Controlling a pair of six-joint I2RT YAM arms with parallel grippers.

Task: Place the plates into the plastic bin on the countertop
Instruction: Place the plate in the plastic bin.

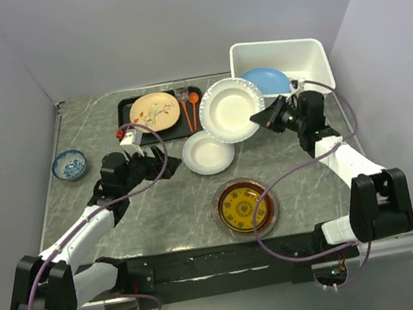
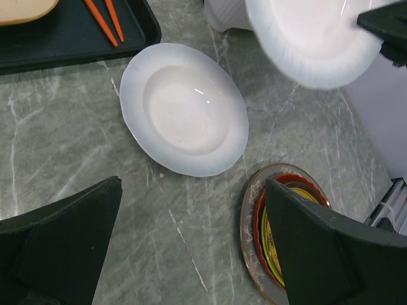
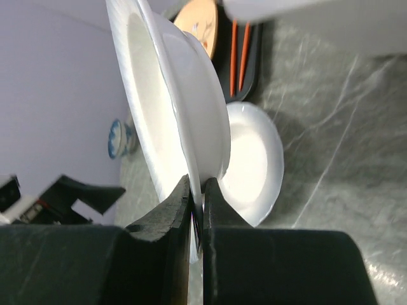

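- Overhead, we find the right gripper (image 1: pixel 263 119) clenched on the rim of a fluted white plate (image 1: pixel 229 109), one finger on each face of the edge. Its wrist view shows the plate standing almost on edge between them.
- We see that plate held up off the countertop (image 1: pixel 168 208), just left of the plastic bin (image 1: pixel 313 55) and not over it. From above it overlaps the right end of the black tray (image 1: pixel 127 108).
- We can see a blue plate (image 1: pixel 265 80) already lying inside the bin, toward its left half.
- We find the left gripper (image 1: pixel 157 167) released, jaws spread wide, holding nothing as it hovers over the countertop.
- Just ahead of its fingers (image 2: pixel 63 248) a second white plate (image 2: pixel 184 108) rests flat on the countertop, beside the tray's near right corner and partly under the raised plate.
- We note a stack of plates (image 1: pixel 243 206) on the countertop near the arms' bases, with an amber-yellow, dark-patterned one on top. The left wrist view shows lime-green and red edges within it.
- On the tray we see a cream floral plate (image 1: pixel 154 111), with orange utensils (image 1: pixel 195 108) lying beside it.
- We see a small blue bowl (image 1: pixel 69 164) standing alone at the far left, well apart from the plates.
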